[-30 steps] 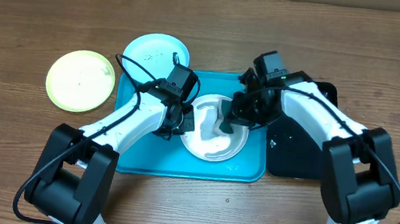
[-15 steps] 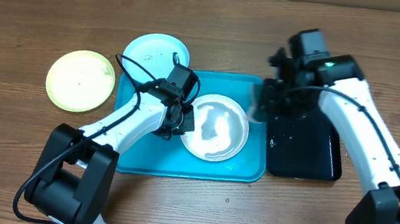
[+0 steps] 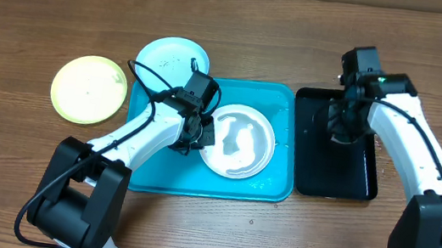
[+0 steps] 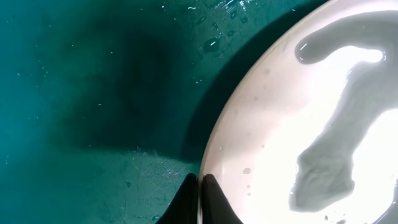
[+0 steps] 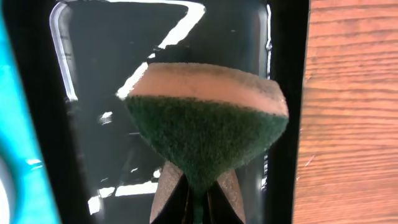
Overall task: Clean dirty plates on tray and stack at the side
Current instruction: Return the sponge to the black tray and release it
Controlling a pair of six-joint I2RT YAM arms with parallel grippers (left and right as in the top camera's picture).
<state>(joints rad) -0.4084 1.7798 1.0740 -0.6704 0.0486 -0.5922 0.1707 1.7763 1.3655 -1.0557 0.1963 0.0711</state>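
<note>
As we look down, table (image 3: 47, 15): carries everything.
tray (image 3: 154, 179): holds wet white plate (image 3: 240, 144).
black tray (image 3: 350, 180): beside it, right.
light blue plate (image 3: 166, 55), yellow-green plate (image 3: 89, 88): on table, left.
left claw (image 4: 200, 199): clamped on white plate's rim.
right claw (image 5: 198, 199): squeezing sponge (image 5: 205, 124) above black tray.

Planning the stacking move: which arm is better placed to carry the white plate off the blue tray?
Left. The left gripper pinches the rim of the white plate; the right gripper holds a sponge over the black tray.
</note>
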